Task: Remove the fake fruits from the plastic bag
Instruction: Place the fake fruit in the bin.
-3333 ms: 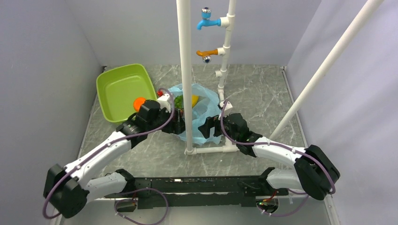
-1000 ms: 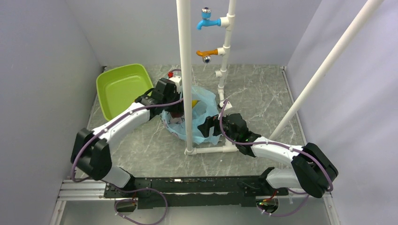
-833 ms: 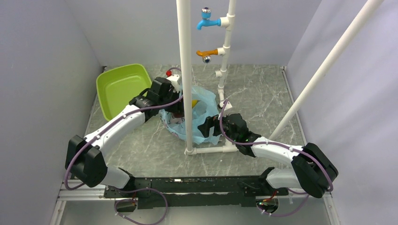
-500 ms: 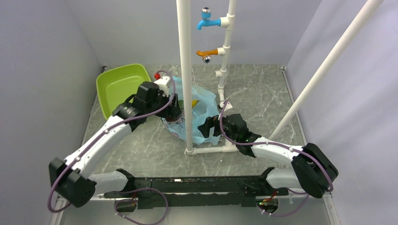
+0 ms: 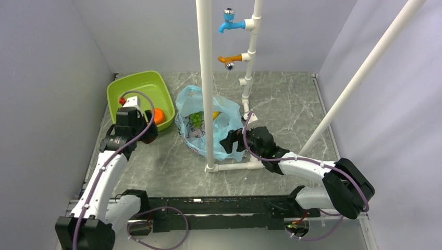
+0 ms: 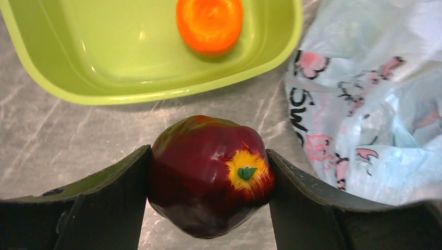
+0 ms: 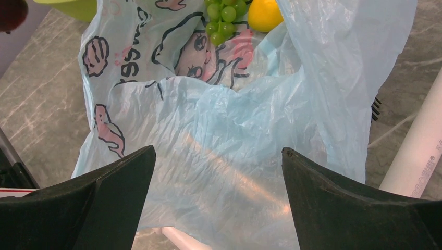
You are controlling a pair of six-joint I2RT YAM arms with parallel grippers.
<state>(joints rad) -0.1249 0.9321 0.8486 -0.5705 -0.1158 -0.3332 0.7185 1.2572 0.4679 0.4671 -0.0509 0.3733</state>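
The light-blue plastic bag point(image 5: 200, 136) lies open in the middle of the table, around the white pole. The green grape bunch point(image 5: 196, 119) and the yellow fruit point(image 5: 216, 114) show in its mouth, and also in the right wrist view, grapes point(image 7: 224, 15) and yellow fruit point(image 7: 265, 14). The orange fruit point(image 5: 158, 114) lies in the lime-green tray point(image 5: 121, 95). My left gripper point(image 5: 148, 134) is shut on the dark red-purple fruit point(image 6: 208, 174), above the table just in front of the tray's near right corner. My right gripper point(image 5: 229, 140) is open over the bag's near right side point(image 7: 234, 135).
A white pipe frame point(image 5: 206, 78) stands upright through the bag's area, with a base bar point(image 5: 234, 166) on the table and blue point(image 5: 229, 25) and orange point(image 5: 228, 60) taps behind. A slanted white pole point(image 5: 359, 73) is at the right. Grey walls enclose the table.
My left arm has drawn back out of the bag and swung left, carrying the dark red-purple fruit to the tray's near corner. The right arm has not moved.
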